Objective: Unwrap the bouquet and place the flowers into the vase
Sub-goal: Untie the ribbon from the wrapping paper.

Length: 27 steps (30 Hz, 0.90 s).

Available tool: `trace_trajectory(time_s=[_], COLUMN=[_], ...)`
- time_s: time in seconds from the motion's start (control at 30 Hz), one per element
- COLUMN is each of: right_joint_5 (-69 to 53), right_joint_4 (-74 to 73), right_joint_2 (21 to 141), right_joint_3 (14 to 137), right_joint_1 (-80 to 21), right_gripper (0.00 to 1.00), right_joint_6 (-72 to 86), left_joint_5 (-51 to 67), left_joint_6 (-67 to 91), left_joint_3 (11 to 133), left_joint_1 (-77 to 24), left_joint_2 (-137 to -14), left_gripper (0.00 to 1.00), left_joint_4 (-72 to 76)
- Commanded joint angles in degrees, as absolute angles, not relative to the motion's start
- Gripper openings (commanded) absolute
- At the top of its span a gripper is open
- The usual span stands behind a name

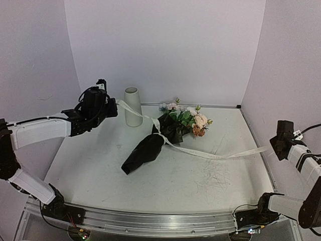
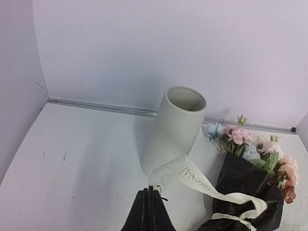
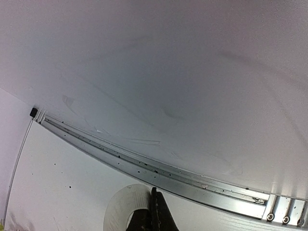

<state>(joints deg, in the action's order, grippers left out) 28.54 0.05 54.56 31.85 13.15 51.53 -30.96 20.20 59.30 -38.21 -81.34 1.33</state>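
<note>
The task is at its first step. The bouquet (image 1: 150, 145) lies on its side on the table (image 1: 100, 170), just right of and nearer than the vase (image 1: 133, 108), with its blooms pointing away to the right of the vase. The vase stands upright and its mouth is empty.

The left gripper (image 2: 149, 192) is clamped shut on one end of the cream ribbon (image 2: 195, 179), just left of the vase. The right gripper (image 3: 153, 197), far to the vase's right, is closed on what appears to be the other end.

The ribbon is drawn out both ways but is not yet off: it loops around the black paper cone (image 1: 143, 153). Freeing the ribbon, opening the paper and moving the flowers (image 1: 193, 119) into the vase all remain.
</note>
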Motion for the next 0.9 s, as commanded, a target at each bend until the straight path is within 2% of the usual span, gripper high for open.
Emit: trace_trajectory(time_s=[0.0, 0.1, 0.17, 0.2, 0.23, 0.27, 0.3, 0.33, 0.37, 0.47, 0.6, 0.67, 0.87], right_joint_5=[24.97, 22.32, 20.70, 19.68, 18.62, 16.98, 15.57, 13.97, 11.36, 1.97, -10.21, -15.56, -21.60], right_joint_4=[1.18, 2.24, 3.14, 3.81, 4.66, 5.42, 6.22, 7.38, 8.65, 11.35, 14.22, 15.70, 18.97], right_joint_2=[56.75, 57.13, 56.97, 56.81, 56.63, 56.55, 56.53, 56.68, 56.97, 58.79, 62.91, 64.58, 67.77], right_joint_3=[33.41, 33.57, 33.57, 33.52, 33.43, 33.40, 33.40, 33.40, 33.40, 34.07, 35.30, 35.36, 34.37], right_joint_1=[13.62, 13.55, 13.59, 13.60, 13.60, 13.62, 13.62, 13.60, 13.60, 13.58, 13.53, 13.49, 11.79], right_gripper=[0.03, 0.12, 0.33, 0.46, 0.58, 0.66, 0.71, 0.74, 0.77, 0.81, 0.88, 0.91, 0.94], right_joint_6=[48.26, 46.25, 44.40, 43.31, 42.16, 41.04, 39.91, 38.32, 36.56, 32.48, 28.92, 28.25, 28.33], left_joint_5=[-42.02, -45.86, -51.20, -54.31, -57.41, -60.46, -63.84, -65.58, -65.72, -57.12, -28.40, -17.69, -1.37], left_joint_6=[16.20, 14.54, 15.30, 16.53, 17.98, 19.58, 21.08, 22.40, 23.36, 22.12, 16.49, 15.04, 13.96], left_joint_3=[57.99, 57.67, 57.04, 56.54, 56.04, 55.45, 55.00, 54.68, 54.58, 54.49, 55.88, 57.07, 58.64], left_joint_1=[-37.88, -37.88, -37.88, -37.88, -37.88, -37.88, -37.88, -37.88, -37.88, -37.88, -37.89, -37.88, -37.95], left_joint_2=[-76.55, -76.16, -76.06, -75.93, -75.78, -75.57, -75.36, -75.10, -74.92, -74.37, -76.44, -78.41, -83.37], left_gripper=[0.01, 0.03, 0.07, 0.14, 0.23, 0.43, 0.71, 0.89, 0.96, 0.99, 0.99, 0.98, 0.99], left_joint_4=[5.65, 5.63, 5.46, 5.35, 5.20, 4.85, 4.56, 4.08, 3.43, 3.09, 3.79, 2.90, 0.36])
